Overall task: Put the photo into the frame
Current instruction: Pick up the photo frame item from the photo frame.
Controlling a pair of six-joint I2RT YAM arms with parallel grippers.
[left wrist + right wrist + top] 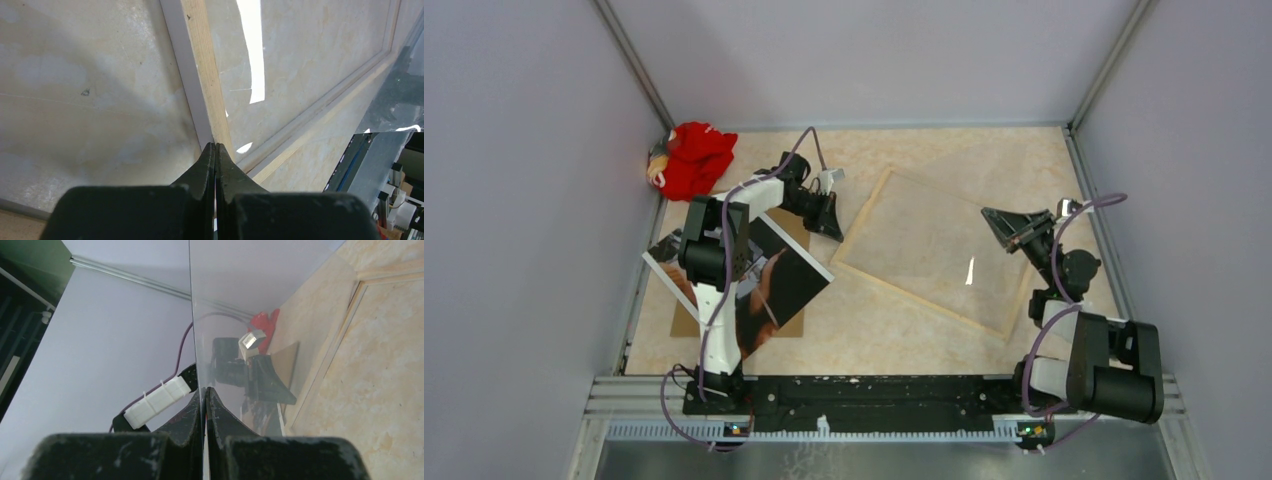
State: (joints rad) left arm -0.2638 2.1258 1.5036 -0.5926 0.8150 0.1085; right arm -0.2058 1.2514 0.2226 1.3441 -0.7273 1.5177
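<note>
The white frame (914,295) lies flat in the middle of the table, its light wood rear edge (205,65) facing up. My left gripper (836,232) is shut, its tips (215,145) resting against the frame's left rail with nothing between them. My right gripper (989,215) is shut on the edge of a clear pane (240,300), held over the frame's right part (340,335). In the top view the pane shows mainly as a glint (971,270). The photo (779,285) lies dark side up at the left, partly under the left arm.
A brown backing board (796,322) lies beneath the photo. A red cloth (694,158) sits bunched in the back left corner. Grey walls enclose the table on three sides, and a black rail (874,390) runs along the near edge.
</note>
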